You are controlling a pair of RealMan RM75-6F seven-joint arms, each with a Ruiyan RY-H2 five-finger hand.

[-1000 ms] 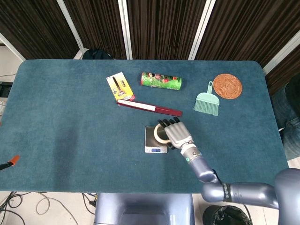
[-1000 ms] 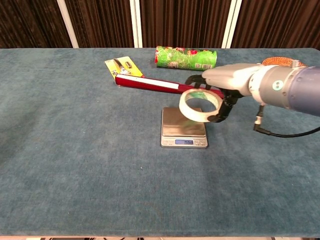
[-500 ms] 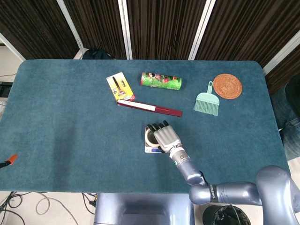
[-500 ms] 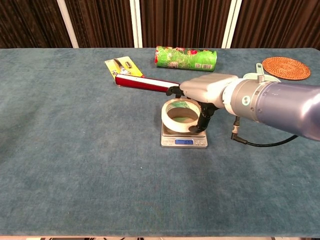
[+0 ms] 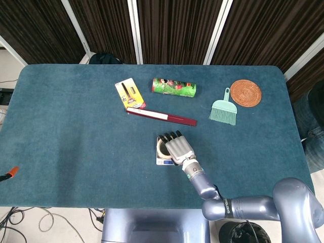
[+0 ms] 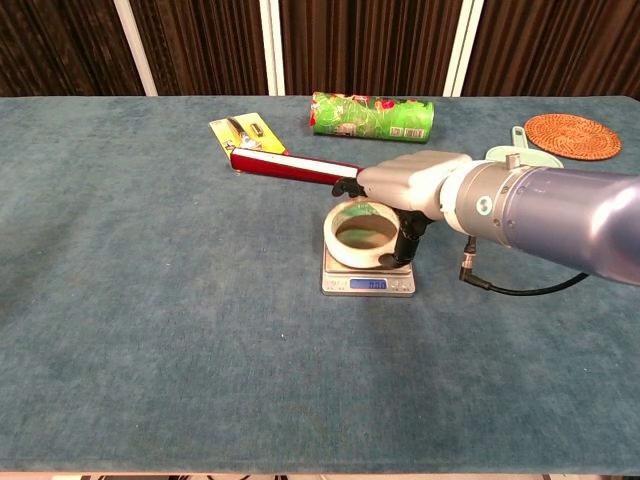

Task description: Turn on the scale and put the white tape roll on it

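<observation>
Green canister point(image 5: 174, 87): yellow card point(image 5: 130, 93) left, red bar point(image 5: 161, 116) below, brush point(image 5: 224, 110) and woven coaster point(image 5: 246, 93) right.

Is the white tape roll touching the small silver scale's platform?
Touching: in the chest view the white tape roll sits flat on the scale, no gap, with the right hand over it.

Blue desk point(image 5: 76, 126) carries plenty — scale point(image 6: 367, 281) near the front middle, red bar point(image 5: 161, 116) behind it, yellow card point(image 5: 130, 93) and green can point(image 5: 174, 87) further back, brush point(image 5: 224, 110) and woven coaster point(image 5: 246, 93) off right.
</observation>
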